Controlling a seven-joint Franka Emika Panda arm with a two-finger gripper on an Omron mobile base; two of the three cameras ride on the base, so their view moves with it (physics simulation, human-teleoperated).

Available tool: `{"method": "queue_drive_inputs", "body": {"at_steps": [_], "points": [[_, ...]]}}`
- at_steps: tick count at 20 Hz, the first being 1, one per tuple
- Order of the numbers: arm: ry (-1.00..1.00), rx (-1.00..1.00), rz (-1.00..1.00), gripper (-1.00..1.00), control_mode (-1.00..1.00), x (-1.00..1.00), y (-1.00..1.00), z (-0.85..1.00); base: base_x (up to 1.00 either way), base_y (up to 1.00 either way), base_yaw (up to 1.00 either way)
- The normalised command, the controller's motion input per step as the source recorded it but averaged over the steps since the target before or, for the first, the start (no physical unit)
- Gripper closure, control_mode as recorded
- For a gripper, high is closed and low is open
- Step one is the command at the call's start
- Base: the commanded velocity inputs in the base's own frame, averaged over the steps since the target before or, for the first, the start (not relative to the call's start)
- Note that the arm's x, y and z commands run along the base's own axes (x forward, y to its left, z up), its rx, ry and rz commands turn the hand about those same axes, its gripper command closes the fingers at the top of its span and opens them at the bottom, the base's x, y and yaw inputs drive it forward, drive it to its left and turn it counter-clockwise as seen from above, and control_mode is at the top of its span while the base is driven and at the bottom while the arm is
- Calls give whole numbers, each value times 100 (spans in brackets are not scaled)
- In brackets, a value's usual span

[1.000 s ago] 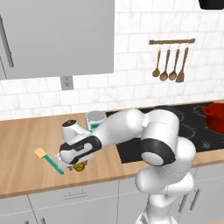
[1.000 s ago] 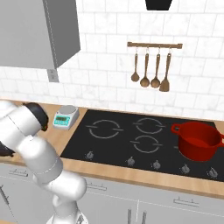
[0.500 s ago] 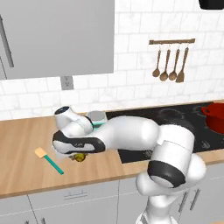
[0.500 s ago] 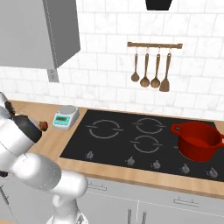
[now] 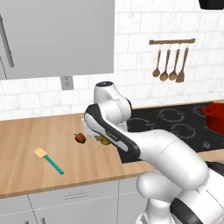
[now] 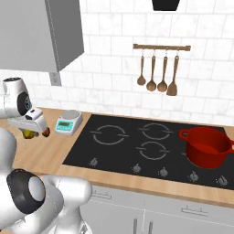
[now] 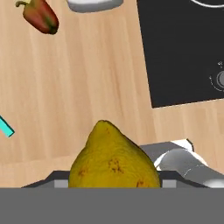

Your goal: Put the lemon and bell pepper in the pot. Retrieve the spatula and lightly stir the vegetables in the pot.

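So the big picture: the pot (image 6: 206,146) sits way over at the far right of the cooktop (image 6: 151,146), on the right-hand burner, and the gripper (image 6: 30,131) is all the way at the other end, over the wooden counter (image 5: 26,144) left of the cooktop's left edge. That's the gap the next move has to cover, basically a long sideways carry across the whole hob, and the pot looks empty from here as far as I can tell.

The gripper is clamped on the lemon (image 7: 114,162). In the hand view it fills the space right between the fingers, pointy end sticking away from the hand, and it looks lifted a bit off the wood. Jaws are at a medium width, set by the fruit.

The bell pepper (image 5: 80,138) is lying on the counter just beside the gripper, on the side away from the cooktop, so it's even farther from the pot. Near the counter's front edge there's a teal-handled spatula (image 5: 49,159), lying diagonally. A small kitchen scale (image 6: 69,122) sits near the back, just beside the cooktop's left edge.

Lemon itself: yellow, kind of teardrop shaped, dimpled skin with brownish flecks. Rounded, so I'd guess it could slip if the grip is light.
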Motion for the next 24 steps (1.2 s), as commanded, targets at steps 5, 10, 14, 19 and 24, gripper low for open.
{"method": "queue_drive_inputs", "body": {"at_steps": [5, 10, 14, 19, 24], "points": [[0, 8, -20, 100, -100, -42, -100, 49, 0, 0, 0], [0, 2, -15, 100, -100, -13, -92, 20, 0, 0, 0], [0, 0, -5, 100, 100, -1, -39, 0, -2, -18, -2], [0, 0, 0, 100, 100, 0, 0, 0, -1, -98, -12], [0, 0, 0, 100, 100, 0, 0, 0, 0, -100, -9]]}}
